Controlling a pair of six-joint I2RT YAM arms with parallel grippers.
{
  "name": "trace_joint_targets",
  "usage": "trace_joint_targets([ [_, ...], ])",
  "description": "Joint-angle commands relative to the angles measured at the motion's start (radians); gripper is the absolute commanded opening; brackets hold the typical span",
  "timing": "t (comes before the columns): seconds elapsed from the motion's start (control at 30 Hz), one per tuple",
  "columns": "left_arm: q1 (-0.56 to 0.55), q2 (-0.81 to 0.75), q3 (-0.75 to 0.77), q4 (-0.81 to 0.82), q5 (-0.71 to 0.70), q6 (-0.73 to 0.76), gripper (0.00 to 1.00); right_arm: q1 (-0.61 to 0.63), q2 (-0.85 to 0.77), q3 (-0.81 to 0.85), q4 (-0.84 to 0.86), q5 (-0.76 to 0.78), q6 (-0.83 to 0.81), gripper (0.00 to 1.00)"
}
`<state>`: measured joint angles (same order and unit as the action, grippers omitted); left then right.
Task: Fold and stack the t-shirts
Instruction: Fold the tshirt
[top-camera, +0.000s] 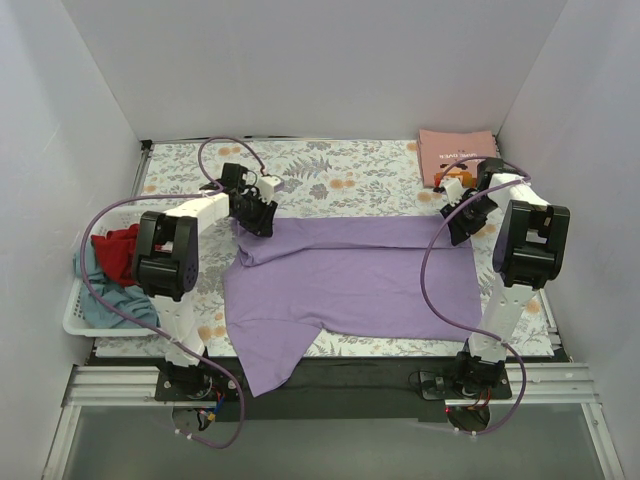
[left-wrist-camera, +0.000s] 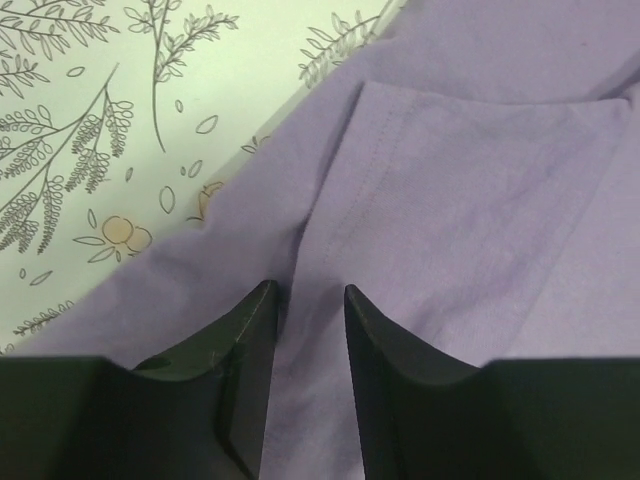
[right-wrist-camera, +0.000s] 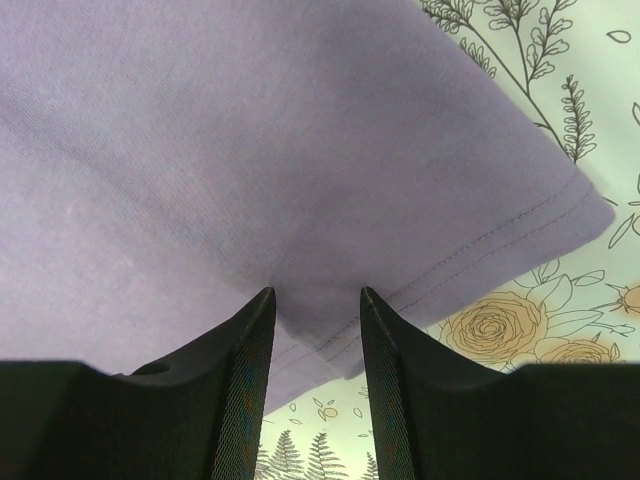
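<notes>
The purple t-shirt (top-camera: 350, 285) lies spread on the flowered cloth (top-camera: 330, 170) that covers the desk (top-camera: 400, 372), and its near left part hangs over the front edge. The left gripper (top-camera: 258, 218) is down on the far left corner of this shirt and the right gripper (top-camera: 462, 225) is down on the far right corner, so the straight far edge of the shirt runs between the two. In the left wrist view the two dark fingers (left-wrist-camera: 245, 350) stand a little apart and a soft ridge of purple fabric goes into the gap between them. In the right wrist view the fingers (right-wrist-camera: 245, 350) also stand a little apart, purple fabric fills the gap, and the stitched hem (right-wrist-camera: 500, 235) ends in a corner to the right of them. For both grippers I cannot tell if they really squeeze the fabric or only stand around it. A folded pink t-shirt (top-camera: 457, 152) lies just beyond the right gripper. Left of the left arm, nearer to its base, a white basket (top-camera: 72, 315) holds a red t-shirt (top-camera: 115, 250) and a grey-blue t-shirt (top-camera: 105, 305).
</notes>
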<state>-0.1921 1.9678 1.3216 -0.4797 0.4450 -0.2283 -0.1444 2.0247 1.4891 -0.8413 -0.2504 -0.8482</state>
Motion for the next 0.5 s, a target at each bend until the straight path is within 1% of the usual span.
trace_joint_targets([
  [0.0,-0.006,-0.121,-0.018,-0.027,0.067,0.021,0.31,-0.004,0.000,0.003,-0.015,-0.003,0.000,0.45],
  [0.07,-0.010,-0.136,-0.018,-0.033,0.078,0.023,0.28,-0.004,0.002,0.008,-0.016,-0.004,0.001,0.45],
  [0.1,-0.012,-0.139,-0.015,-0.052,0.083,0.023,0.22,-0.004,0.002,0.007,-0.015,-0.007,0.003,0.45],
  [0.17,-0.017,-0.144,-0.010,-0.091,0.103,0.032,0.18,-0.004,0.002,0.010,-0.016,-0.009,0.003,0.45],
  [0.2,-0.020,-0.144,-0.012,-0.103,0.109,0.035,0.10,-0.004,0.000,0.010,-0.015,-0.007,0.003,0.45],
  [0.27,-0.024,-0.159,-0.018,-0.122,0.119,0.041,0.01,-0.004,0.002,0.010,-0.015,-0.006,0.001,0.45],
  [0.47,-0.044,-0.217,-0.064,-0.132,0.116,0.044,0.00,-0.004,-0.007,0.014,-0.016,-0.007,0.000,0.45],
])
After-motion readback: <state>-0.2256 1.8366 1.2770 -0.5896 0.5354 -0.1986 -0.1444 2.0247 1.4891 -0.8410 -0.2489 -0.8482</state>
